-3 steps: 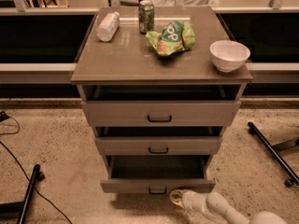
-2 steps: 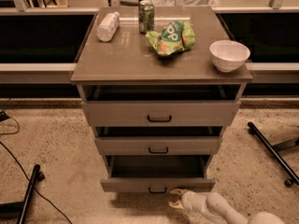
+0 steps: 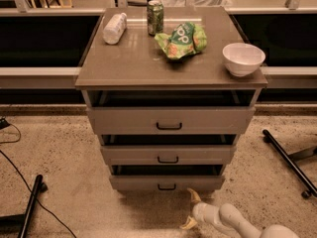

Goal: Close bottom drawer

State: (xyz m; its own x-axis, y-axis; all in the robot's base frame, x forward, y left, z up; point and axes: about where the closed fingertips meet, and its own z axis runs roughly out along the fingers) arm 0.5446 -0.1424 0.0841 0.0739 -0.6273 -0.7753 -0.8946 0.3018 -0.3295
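Note:
The bottom drawer [image 3: 167, 183] is the lowest of three in a grey-brown cabinet. Its low front with a small black bar handle [image 3: 166, 187] stands only slightly out, with a dark gap above it. My gripper [image 3: 190, 209] is low over the floor, just in front of the drawer and a little right of its handle. Its two pale fingers are spread apart and hold nothing. The upper fingertip [image 3: 193, 195] is close to the drawer's lower edge; I cannot tell whether it touches. The white arm runs off to the lower right.
The middle drawer [image 3: 168, 154] and the tall top drawer [image 3: 169, 120] both stand partly open. On the cabinet top [image 3: 133, 58] are a plastic bottle [image 3: 115, 28], a green can [image 3: 155, 17], a green chip bag [image 3: 181, 39] and a white bowl [image 3: 243, 58]. A black stand leg [image 3: 290, 162] lies right, cables and a bar [image 3: 29, 205] left.
The bottom drawer has slid inward and now sticks out much less. My gripper has shifted slightly right beneath the drawer front, and its fingers now show spread apart.

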